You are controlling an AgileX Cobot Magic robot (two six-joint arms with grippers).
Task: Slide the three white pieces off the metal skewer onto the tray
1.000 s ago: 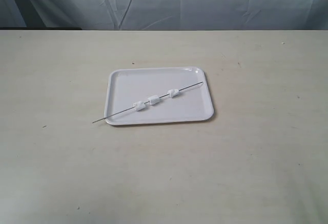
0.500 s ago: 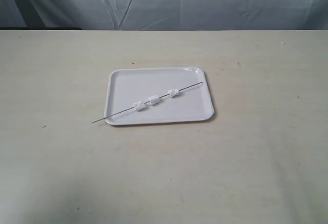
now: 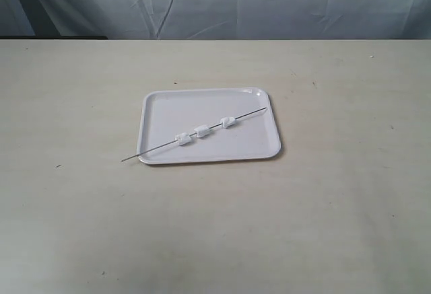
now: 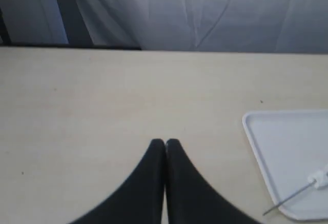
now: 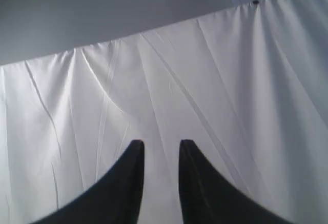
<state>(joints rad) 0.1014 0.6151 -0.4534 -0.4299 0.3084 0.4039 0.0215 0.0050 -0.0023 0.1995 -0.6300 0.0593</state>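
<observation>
The glossy white tray [image 3: 165,105] lies mid-table. Across it runs the thin metal skewer [image 3: 151,150], slanting from the far right rim to past the near left rim. Threaded on it are three white pieces [image 3: 201,131], all over the tray. Neither arm shows in the exterior view. My left gripper [image 4: 165,142] is shut and empty above bare table, with the tray [image 4: 287,147], the skewer tip [image 4: 287,202] and one white piece [image 4: 321,177] off to its side. My right gripper [image 5: 161,143] is open, holds nothing and faces the white curtain.
A beige table [image 3: 74,105] carries the tray. A pale wrinkled curtain [image 3: 269,5] hangs behind the table's far edge. The skewer's near end sticks out over the table beyond the tray rim.
</observation>
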